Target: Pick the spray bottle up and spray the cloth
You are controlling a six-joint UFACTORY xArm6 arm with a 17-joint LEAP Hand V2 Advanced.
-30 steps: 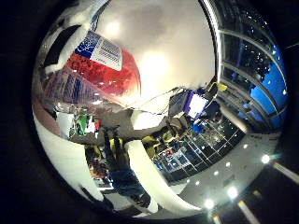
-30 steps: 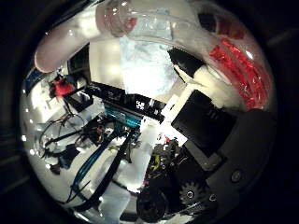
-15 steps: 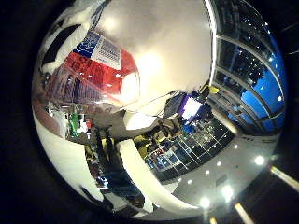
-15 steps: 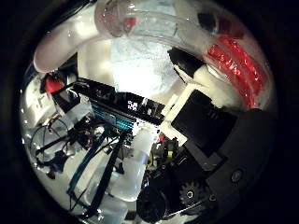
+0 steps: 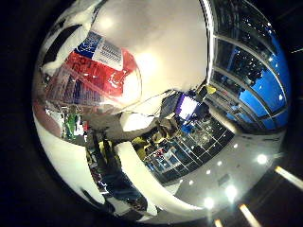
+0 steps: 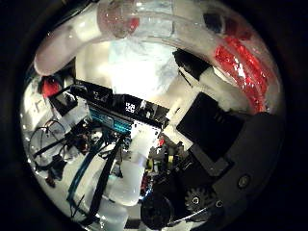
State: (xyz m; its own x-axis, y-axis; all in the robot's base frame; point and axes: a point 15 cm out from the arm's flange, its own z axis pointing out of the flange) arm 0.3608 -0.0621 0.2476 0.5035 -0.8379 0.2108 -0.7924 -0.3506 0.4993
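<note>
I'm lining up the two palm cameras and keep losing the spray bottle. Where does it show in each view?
Little finger side palm view: the spray bottle fills much of the picture close to the palm, its red and blue label facing the camera.
Thumb side palm view: its clear body with red label arcs along the picture's edge, beside the robot hand.
Shared landmark: the bottle's red label.
</note>
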